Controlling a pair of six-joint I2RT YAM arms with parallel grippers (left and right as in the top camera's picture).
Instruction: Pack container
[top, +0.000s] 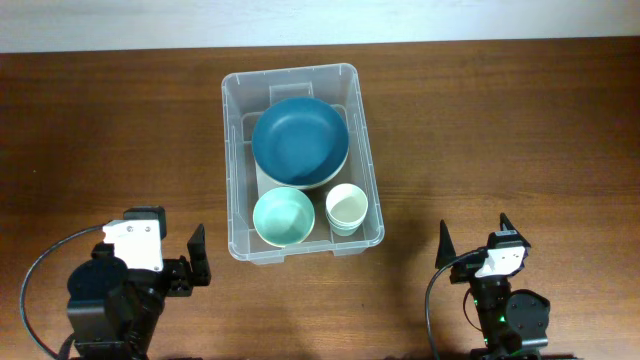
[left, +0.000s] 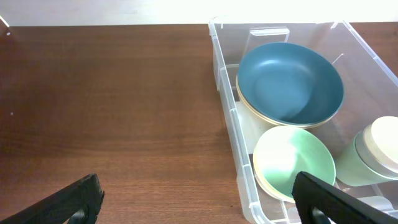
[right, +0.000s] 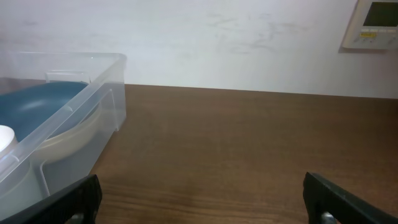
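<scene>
The container (top: 232, 170) is a clear plastic bin at the middle of the table. Inside it lie a dark blue bowl (top: 299, 143) at the far end, a mint green bowl (top: 284, 216) at the near left and a pale cup (top: 347, 208) at the near right. My left gripper (top: 160, 250) stands open near the bin's near left corner, holding nothing. In the left wrist view the container wall (left: 227, 112) and green bowl (left: 292, 162) lie ahead to the right. My right gripper (top: 474, 235) is open and holds nothing, to the right of the bin.
The brown wooden table (top: 500, 120) runs bare to both sides of the bin. A black cable (top: 40, 270) loops by the left arm's base. A white wall with a control panel (right: 371, 23) rises behind the table's far edge.
</scene>
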